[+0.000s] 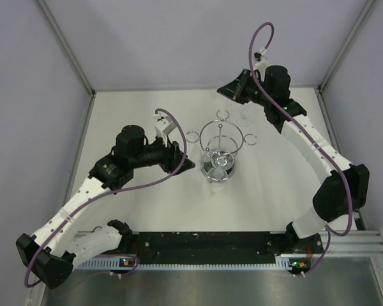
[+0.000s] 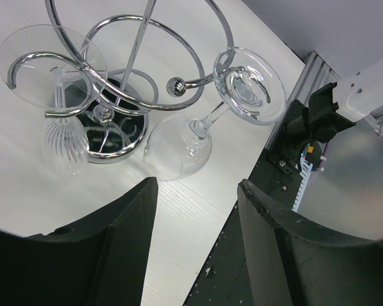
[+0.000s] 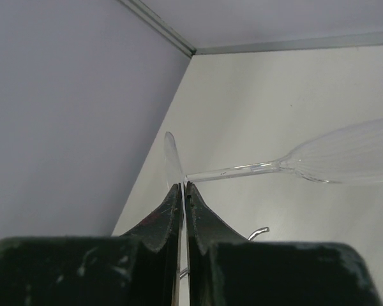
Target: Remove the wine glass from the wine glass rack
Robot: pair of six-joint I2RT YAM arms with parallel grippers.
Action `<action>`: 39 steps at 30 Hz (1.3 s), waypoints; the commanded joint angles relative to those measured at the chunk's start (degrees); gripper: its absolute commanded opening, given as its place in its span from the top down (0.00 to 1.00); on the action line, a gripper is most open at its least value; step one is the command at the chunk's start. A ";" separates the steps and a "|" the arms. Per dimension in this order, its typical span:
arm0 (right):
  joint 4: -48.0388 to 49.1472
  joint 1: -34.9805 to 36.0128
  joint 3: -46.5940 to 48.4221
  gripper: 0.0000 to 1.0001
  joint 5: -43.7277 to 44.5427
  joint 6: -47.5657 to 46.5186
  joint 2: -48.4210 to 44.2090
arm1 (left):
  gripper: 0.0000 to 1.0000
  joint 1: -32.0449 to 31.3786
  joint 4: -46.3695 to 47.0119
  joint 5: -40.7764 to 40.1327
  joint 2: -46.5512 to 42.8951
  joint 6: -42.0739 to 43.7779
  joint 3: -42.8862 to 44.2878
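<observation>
Your right gripper [image 3: 182,191]: pinching the foot of one wine glass [image 3: 345,156], clear of the wine glass rack [image 2: 118,127]; your left gripper [image 2: 198,188]: spread, near the rack. Two more glasses [image 2: 179,150] hang there.

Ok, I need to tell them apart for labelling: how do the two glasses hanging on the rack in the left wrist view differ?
The ribbed glass has a fluted, narrow bowl; the smooth glass has a plain, rounder, wider one. In this view the ribbed glass hangs nearly straight down, while the smooth glass hangs tilted, its stem slanting. Both are clear and hang foot-up in loops of the rack.
</observation>
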 commanded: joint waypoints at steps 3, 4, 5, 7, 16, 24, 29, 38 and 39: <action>4.70 -0.21 3.36 1.00 -1.19 -7.27 -14.28 | 0.41 0.12 3.26 0.37 -1.98 -4.01 1.44; 4.52 -0.30 3.27 1.00 -2.15 -8.25 -16.56 | 0.41 0.12 2.74 0.73 -1.80 -4.72 2.50; 3.12 -0.21 2.57 1.00 -3.46 -9.22 -18.93 | 0.41 0.12 2.56 1.51 -1.80 -5.77 3.72; 3.55 -0.21 0.56 1.00 -6.71 -9.93 -23.24 | 0.41 0.03 3.69 3.71 -2.15 -9.19 5.49; -6.02 1.81 -4.20 1.00 -19.02 -19.76 -37.76 | 0.36 0.12 21.00 14.08 -2.25 -35.55 6.73; -12.10 5.50 -7.10 1.00 -29.40 -31.28 -43.74 | 0.36 0.12 39.90 18.57 1.10 -55.43 4.35; -15.60 12.52 -7.36 1.00 -26.17 -39.62 -42.17 | 0.36 0.12 39.38 19.27 1.80 -56.84 4.26; -20.88 22.46 -5.96 1.00 -17.29 -52.64 -38.21 | 0.37 0.12 38.24 18.40 3.38 -57.46 4.09; -20.89 23.16 -6.04 1.00 -16.23 -53.34 -38.03 | 0.37 0.21 38.24 17.87 3.56 -57.64 4.00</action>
